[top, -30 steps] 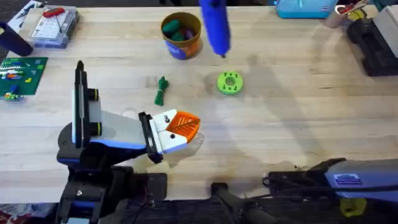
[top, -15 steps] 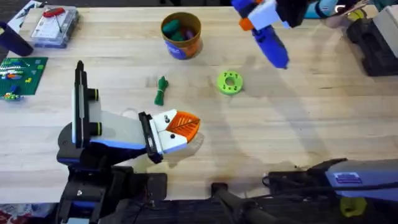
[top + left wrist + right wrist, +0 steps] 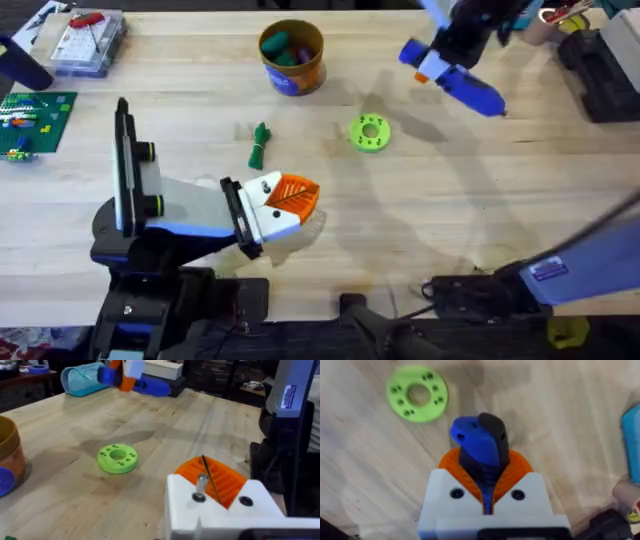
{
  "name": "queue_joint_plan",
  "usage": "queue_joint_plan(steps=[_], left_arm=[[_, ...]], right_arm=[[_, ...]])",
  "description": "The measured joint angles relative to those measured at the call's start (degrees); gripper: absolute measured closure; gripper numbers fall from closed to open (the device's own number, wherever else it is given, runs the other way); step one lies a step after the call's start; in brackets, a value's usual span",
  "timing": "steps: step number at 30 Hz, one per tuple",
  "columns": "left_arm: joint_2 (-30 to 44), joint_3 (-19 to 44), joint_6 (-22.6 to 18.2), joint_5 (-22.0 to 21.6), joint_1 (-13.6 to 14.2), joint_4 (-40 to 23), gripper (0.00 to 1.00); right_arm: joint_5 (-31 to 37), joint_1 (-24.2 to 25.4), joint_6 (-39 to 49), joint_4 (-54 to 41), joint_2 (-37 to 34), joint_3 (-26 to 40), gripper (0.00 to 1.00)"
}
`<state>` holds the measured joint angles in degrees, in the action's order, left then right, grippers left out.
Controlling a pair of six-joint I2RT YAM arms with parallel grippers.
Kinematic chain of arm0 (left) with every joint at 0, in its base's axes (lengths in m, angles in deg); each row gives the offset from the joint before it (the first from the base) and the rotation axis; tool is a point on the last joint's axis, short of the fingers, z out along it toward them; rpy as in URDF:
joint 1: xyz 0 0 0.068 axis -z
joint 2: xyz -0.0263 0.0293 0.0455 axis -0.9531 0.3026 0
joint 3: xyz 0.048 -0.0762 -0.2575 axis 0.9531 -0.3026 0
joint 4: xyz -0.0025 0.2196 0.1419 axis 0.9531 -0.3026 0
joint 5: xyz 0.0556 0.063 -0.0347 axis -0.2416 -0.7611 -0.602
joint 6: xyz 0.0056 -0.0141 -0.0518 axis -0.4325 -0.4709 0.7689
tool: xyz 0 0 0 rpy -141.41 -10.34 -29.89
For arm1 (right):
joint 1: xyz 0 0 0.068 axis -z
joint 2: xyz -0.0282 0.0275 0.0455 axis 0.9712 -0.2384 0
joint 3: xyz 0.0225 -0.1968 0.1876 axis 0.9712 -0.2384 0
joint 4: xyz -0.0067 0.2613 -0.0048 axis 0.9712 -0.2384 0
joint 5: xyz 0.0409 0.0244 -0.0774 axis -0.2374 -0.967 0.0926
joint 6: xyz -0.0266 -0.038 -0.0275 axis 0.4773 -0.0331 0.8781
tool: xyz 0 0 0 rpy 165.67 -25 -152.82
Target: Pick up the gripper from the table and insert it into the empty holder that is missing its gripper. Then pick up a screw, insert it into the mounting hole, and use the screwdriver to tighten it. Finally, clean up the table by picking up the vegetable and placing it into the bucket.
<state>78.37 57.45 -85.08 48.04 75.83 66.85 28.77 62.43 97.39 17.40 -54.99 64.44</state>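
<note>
My right gripper is shut on the blue screwdriver and holds it tilted above the table at the back right. In the right wrist view the screwdriver sits between the orange pads of that gripper. The dark green vegetable lies left of centre. Behind it stands the orange bucket, with items inside. My left gripper hovers low in front of the vegetable, its orange pads pressed together on nothing. The holder is the white finger mount of my left gripper, and the screw stands in its mounting hole.
A lime green disc with holes lies at the centre, below and left of the screwdriver. A clear parts box and a green board sit at the far left. Black equipment and a light blue case crowd the back right.
My right arm has carried the screwdriver rightward from beside the bucket to the back right, tipping it from upright to slanted. The left arm has hardly moved.
</note>
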Motion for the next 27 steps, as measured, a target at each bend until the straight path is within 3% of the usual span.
queue_joint_plan(steps=[9, 23, 24, 26, 27], left_arm=[[-0.01, 0.0, 0.39, -3.91, 0.0, 0.62, 0.993], [-0.01, 0.0, 0.42, -4.88, 0.0, 0.78, 0.993], [-0.01, 0.0, 0.42, -4.88, 0.0, 0.78, 0.993], [-0.01, 0.0, 0.37, -4.9, 0.0, 0.79, 0.967], [-0.01, 0.0, 0.31, -4.95, 0.0, 0.81, 0.865]], right_arm=[[3.8, 2.85, 2.53, 2.69, -10.82, 0.0, 0.961], [6.0, 2.97, 5.19, 4.94, -20.57, 0.0, 0.947], [6.01, 2.97, 5.16, 4.89, -20.6, 0.0, 0.874], [6.3, 2.97, 5.28, 4.76, -20.54, 0.0, 0.582], [6.51, 2.97, 5.28, 4.81, -20.54, 0.0, 0.429]])
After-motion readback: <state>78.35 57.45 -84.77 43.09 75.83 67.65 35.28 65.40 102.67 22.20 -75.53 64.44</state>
